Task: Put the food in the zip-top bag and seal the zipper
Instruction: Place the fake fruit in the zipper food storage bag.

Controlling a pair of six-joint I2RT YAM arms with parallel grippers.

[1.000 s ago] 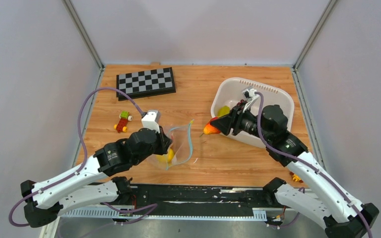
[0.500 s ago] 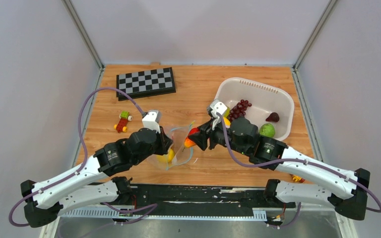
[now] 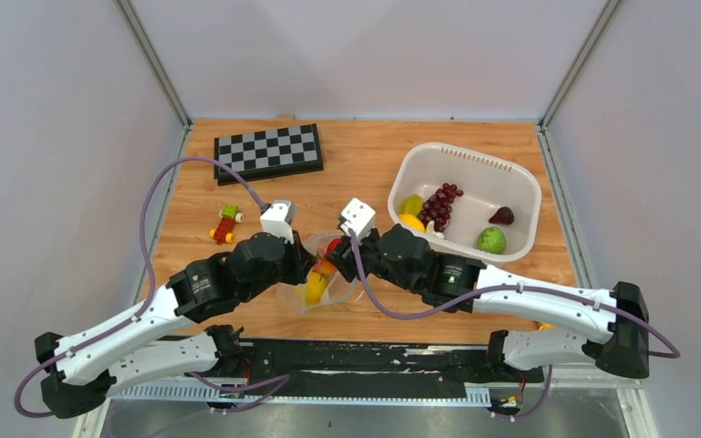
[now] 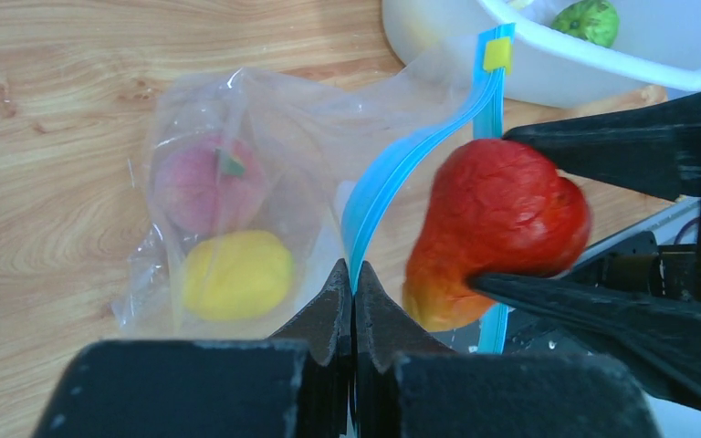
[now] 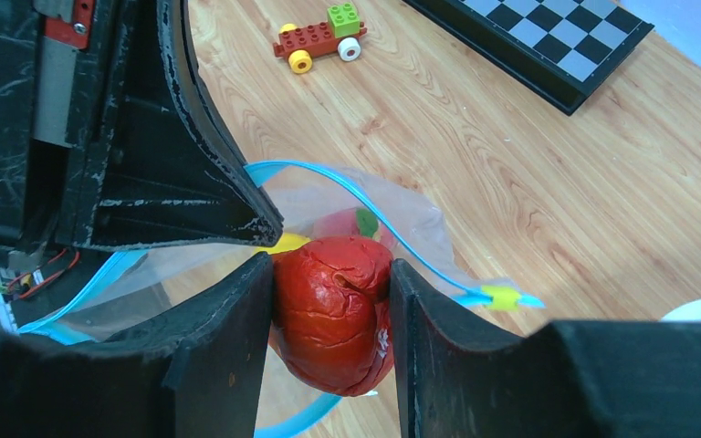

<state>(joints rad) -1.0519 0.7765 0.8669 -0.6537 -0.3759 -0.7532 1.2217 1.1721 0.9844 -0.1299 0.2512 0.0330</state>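
Note:
The clear zip-top bag [image 3: 315, 285] lies at the table's near middle with a pink peach [image 4: 208, 182] and a yellow lemon [image 4: 237, 274] inside. My left gripper [image 4: 353, 274] is shut on the teal-blue zipper [image 4: 402, 173] and holds one lip of the mouth up. My right gripper [image 5: 329, 301] is shut on a red-orange fruit [image 5: 333, 310], which sits right in the bag's open mouth, between the two zipper strips. More food stays in the basket: purple grapes [image 3: 440, 203], a lemon [image 3: 411, 222], a green fruit [image 3: 491, 240] and a dark red piece [image 3: 502, 215].
The white perforated basket [image 3: 520, 182] stands at the right rear. A checkerboard [image 3: 267, 152] lies at the back left, with a toy block car [image 3: 225, 224] in front of it. The two wrists nearly touch over the bag.
My right arm has swung left from the basket to the bag's mouth, carrying the red-orange fruit. The left gripper has kept its hold on the zipper.

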